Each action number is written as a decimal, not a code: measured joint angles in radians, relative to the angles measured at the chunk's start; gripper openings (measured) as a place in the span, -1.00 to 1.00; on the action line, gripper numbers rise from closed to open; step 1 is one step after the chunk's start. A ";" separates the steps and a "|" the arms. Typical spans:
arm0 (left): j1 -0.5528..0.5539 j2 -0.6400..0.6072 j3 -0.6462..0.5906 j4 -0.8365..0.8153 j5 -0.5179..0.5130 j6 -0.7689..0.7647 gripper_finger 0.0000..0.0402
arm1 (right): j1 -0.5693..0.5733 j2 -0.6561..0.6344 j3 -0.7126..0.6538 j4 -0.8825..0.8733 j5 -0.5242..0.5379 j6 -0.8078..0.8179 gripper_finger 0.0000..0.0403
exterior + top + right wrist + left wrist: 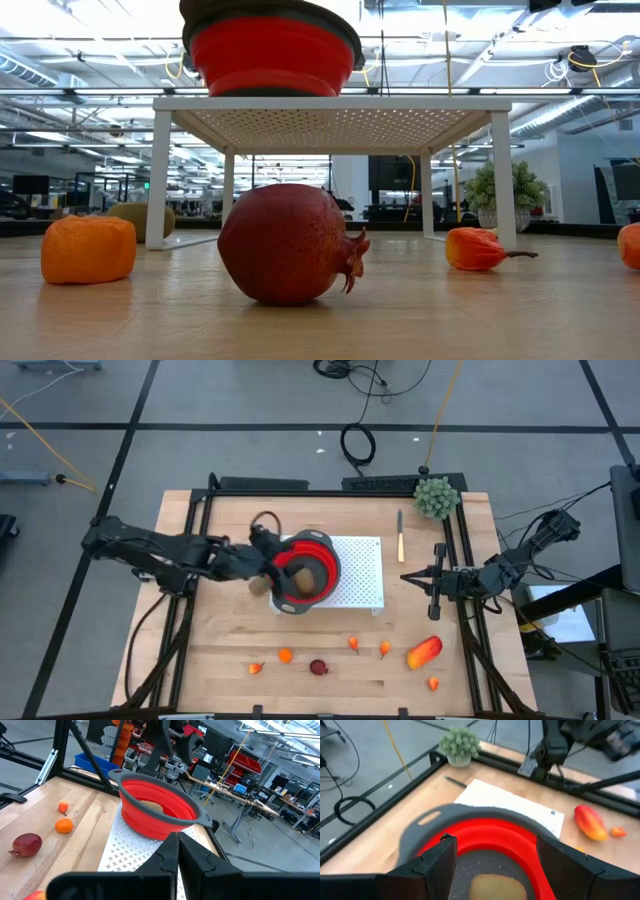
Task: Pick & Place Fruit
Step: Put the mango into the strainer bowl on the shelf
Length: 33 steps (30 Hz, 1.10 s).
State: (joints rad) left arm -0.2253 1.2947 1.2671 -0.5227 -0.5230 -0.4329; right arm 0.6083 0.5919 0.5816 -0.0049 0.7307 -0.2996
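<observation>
A red collapsible bowl with a grey rim (318, 563) stands on a white perforated stand (362, 572). A brown kiwi-like fruit (495, 887) lies inside it. My left gripper (500, 870) hovers open over the bowl's left rim (272, 565), above that fruit. Another brown oval (262, 586) lies on the table by the stand's left legs. Near the front edge lie a dark red ball (318, 667), several orange bits (286, 655) and a red-orange oblong (424, 652). My right gripper (420, 578) waits shut at the table's right.
A green bushy ball (437, 497) sits at the far right corner, with a slim knife (400, 535) beside the stand. A black frame rail (200, 540) runs along the table's sides. Bare wood lies between the stand and the front row of fruit.
</observation>
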 joint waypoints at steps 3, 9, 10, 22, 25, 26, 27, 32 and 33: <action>-0.013 -0.048 0.000 -0.005 -0.004 0.028 0.35 | 0.000 0.000 0.000 0.000 0.000 0.000 -1.00; -0.060 -0.089 0.000 -0.023 -0.028 0.047 0.35 | 0.000 0.000 0.000 0.000 -0.002 0.000 -1.00; -0.068 -0.093 0.000 -0.028 -0.030 0.046 0.35 | 0.000 0.000 0.000 0.000 -0.002 0.000 -1.00; -0.140 -0.099 -0.055 -0.074 -0.090 0.062 0.17 | 0.000 0.001 0.000 -0.028 -0.003 0.054 -0.99; -0.150 -0.124 -0.101 -0.042 -0.090 0.054 -0.02 | 0.000 0.003 0.000 -0.076 -0.007 0.056 -0.99; -0.150 -0.135 -0.120 -0.026 -0.090 0.055 -0.08 | 0.000 0.004 0.000 -0.091 -0.024 0.056 -0.99; -0.150 -0.145 -0.140 -0.016 -0.089 0.055 -0.15 | 0.000 0.006 0.000 -0.102 -0.047 0.057 -0.99; -0.149 -0.224 -0.244 0.098 -0.080 0.107 -0.43 | 0.000 0.023 0.000 -0.115 -0.194 0.092 -1.00; -0.150 -0.248 -0.268 0.119 -0.077 0.118 -0.48 | 0.000 0.028 0.000 -0.120 -0.217 0.104 -0.99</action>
State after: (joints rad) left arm -0.3749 1.0470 0.9990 -0.4035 -0.6002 -0.3144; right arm 0.6083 0.6197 0.5816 -0.1245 0.5133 -0.1957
